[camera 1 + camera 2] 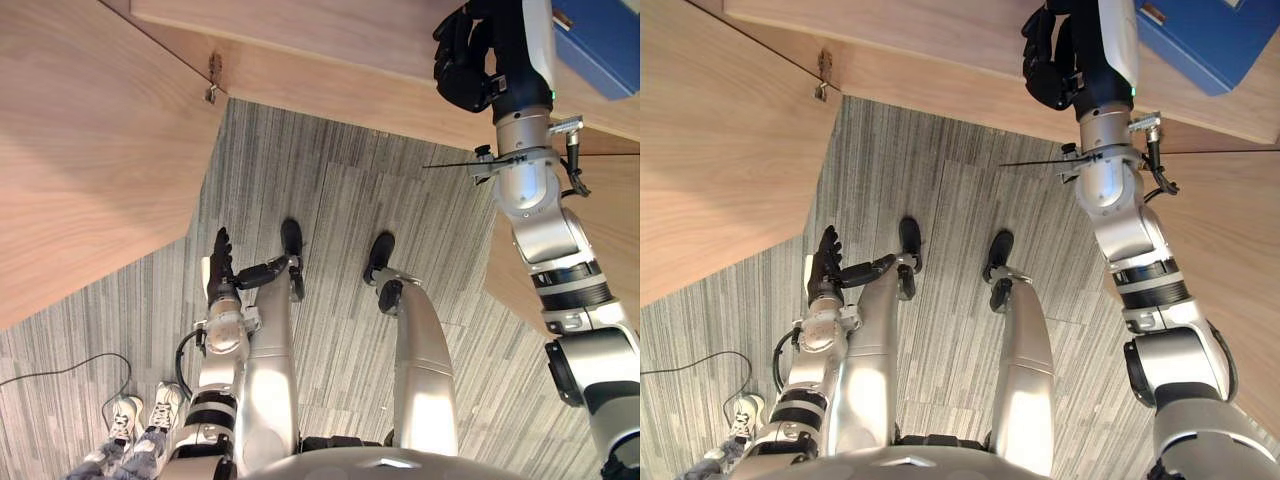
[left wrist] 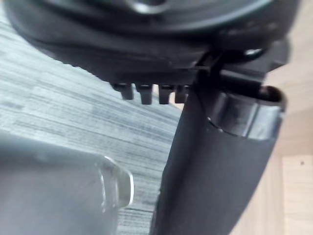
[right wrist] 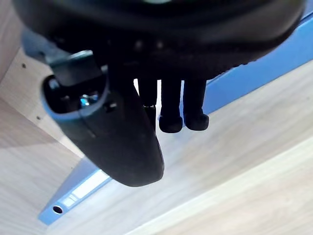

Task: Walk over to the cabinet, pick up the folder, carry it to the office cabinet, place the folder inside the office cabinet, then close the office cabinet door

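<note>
Folder (image 1: 1200,35) lay flat on the cabinet shelf (image 3: 220,161), just beyond the right hand (image 1: 1055,60), its long edge crosswise to the closed, empty fingers (image 3: 171,107); left hand (image 1: 218,265) hung slack, well away.

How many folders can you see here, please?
1: a blue folder lies flat on the wooden shelf, close by the right hand. Others may be hidden further along the shelf, past the edge of the views.

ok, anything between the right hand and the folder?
No. In the right wrist view only bare wooden shelf lies between the right hand and the blue folder.
</note>
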Available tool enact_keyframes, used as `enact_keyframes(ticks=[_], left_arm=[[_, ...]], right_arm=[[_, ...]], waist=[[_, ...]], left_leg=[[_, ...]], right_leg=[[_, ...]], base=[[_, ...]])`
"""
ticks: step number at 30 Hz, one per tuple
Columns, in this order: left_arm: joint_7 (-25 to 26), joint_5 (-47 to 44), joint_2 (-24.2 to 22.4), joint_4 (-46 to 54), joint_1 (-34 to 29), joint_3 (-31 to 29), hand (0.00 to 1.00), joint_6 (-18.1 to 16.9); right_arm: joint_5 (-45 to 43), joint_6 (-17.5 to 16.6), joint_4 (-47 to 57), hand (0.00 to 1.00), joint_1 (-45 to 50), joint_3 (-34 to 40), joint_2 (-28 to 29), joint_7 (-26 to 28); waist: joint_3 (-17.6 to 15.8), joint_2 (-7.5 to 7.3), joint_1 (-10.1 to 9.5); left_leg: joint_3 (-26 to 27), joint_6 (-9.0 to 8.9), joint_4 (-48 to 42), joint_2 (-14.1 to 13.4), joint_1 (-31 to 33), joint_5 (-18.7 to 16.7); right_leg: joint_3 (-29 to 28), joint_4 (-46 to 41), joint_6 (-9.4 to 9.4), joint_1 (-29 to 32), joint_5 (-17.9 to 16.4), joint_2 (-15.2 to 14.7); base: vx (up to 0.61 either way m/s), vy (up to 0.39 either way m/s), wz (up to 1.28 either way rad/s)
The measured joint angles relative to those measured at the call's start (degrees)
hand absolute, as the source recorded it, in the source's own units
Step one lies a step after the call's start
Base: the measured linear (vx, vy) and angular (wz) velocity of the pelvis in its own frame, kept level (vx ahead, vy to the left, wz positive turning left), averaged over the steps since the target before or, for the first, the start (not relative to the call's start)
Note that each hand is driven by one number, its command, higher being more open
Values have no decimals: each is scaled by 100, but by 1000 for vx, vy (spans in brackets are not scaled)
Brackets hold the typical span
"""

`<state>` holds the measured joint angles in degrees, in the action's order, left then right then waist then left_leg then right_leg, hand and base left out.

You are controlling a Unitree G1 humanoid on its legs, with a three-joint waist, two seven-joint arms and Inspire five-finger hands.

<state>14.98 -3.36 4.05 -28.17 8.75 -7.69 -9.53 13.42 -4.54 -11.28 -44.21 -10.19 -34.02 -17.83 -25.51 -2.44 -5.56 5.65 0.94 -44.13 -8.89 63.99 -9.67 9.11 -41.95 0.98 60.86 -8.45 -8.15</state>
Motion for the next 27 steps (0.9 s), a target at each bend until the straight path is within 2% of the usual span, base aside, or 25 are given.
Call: enact_keyframes(ticks=[10, 21, 25, 27], left_arm=[[80, -62, 3, 0, 185, -50, 100, -17], [138, -116, -20, 21, 210, -52, 100, -16], [217, -125, -71, 15, 218, -75, 100, 2], [223, -154, -98, -4, 223, -114, 100, 2]], right_arm=[[-496, 67, -798, 0, -454, 289, -30, -125], [-910, 233, -1486, 0, -754, 1145, -23, -353], [-959, 427, -1952, 0, -1063, 1584, -24, -549], [-1037, 430, -1971, 0, -1091, 1584, -23, -588]], waist=[[-13, 22, 4], [-19, 27, -16], [-32, 47, 2], [-36, 55, 33]], left_leg=[[-93, 8, -208, -11, 363, 5], [-141, 46, -176, 49, 422, 31], [-143, 49, -105, 71, 421, 65], [-140, 52, -97, 72, 421, 68]], right_leg=[[38, -208, -14, 325, -29, -16], [98, -140, 8, 327, -19, -72], [110, -62, 37, 317, 7, -82], [110, -35, 49, 314, 23, -81]], base=[[-18, -20, 1], [-11, -11, 3], [-10, -12, 2], [-15, -13, -1]])
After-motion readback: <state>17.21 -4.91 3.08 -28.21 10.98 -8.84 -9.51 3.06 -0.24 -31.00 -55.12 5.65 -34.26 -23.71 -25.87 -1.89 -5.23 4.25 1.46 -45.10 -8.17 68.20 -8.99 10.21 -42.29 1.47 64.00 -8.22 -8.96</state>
